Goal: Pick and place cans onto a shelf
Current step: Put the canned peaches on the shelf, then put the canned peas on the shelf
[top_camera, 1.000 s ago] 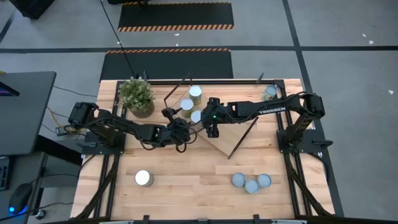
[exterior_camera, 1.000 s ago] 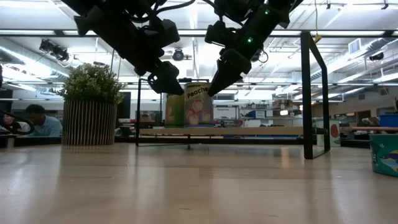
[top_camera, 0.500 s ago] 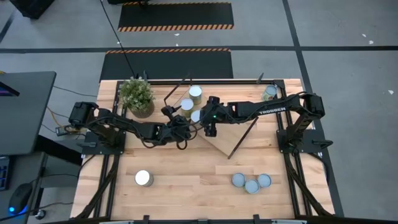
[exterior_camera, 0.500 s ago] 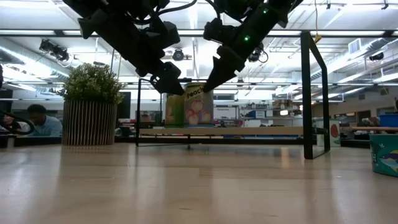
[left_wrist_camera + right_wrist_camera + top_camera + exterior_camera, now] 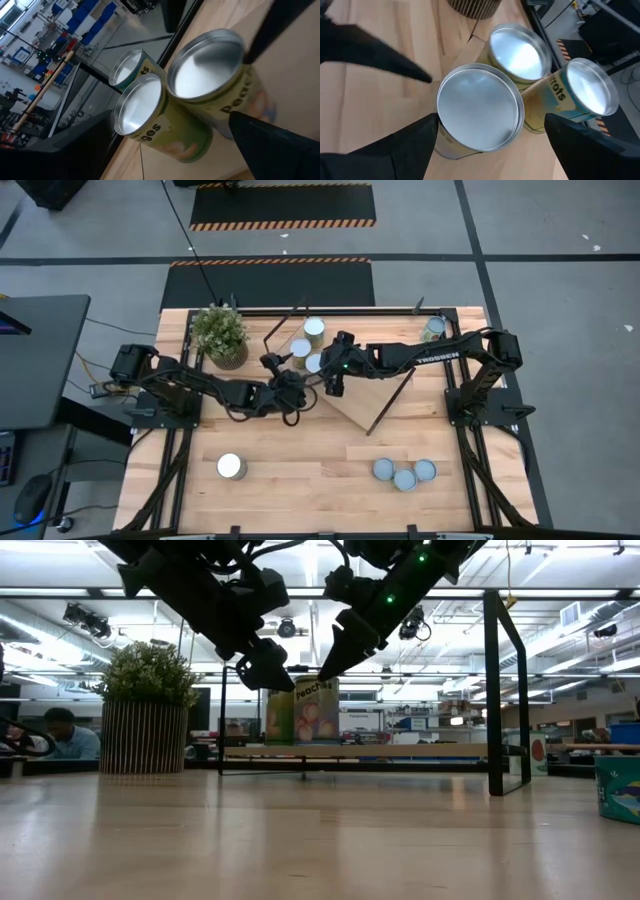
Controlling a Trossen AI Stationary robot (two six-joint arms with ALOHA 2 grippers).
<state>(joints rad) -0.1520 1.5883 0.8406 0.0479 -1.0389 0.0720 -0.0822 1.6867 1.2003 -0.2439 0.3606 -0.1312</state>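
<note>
Three cans stand upright together on the far left end of the shelf (image 5: 365, 395): a "Peaches" can (image 5: 316, 364) nearest, one behind it (image 5: 299, 350) and one farther back (image 5: 314, 330). My right gripper (image 5: 490, 120) hangs open above the Peaches can (image 5: 480, 107), slanting down, one finger on each side of its silvery top; I cannot tell whether they touch it. My left gripper (image 5: 294, 382) is open just left of that can (image 5: 316, 710). In the left wrist view one of its fingers (image 5: 270, 145) shows beside the label.
A potted plant (image 5: 220, 335) stands at the far left, close to the cans. One can (image 5: 232, 467) sits near the front left, three cans (image 5: 404, 473) near the front right, one (image 5: 433, 328) at the far right. The shelf's black frame leg (image 5: 492, 690) rises on the right.
My right gripper has rolled and tipped, its fingers swinging a little toward the table's left, over the Peaches can. The Peaches can has shifted slightly; the other cans and my left gripper have stayed put.
</note>
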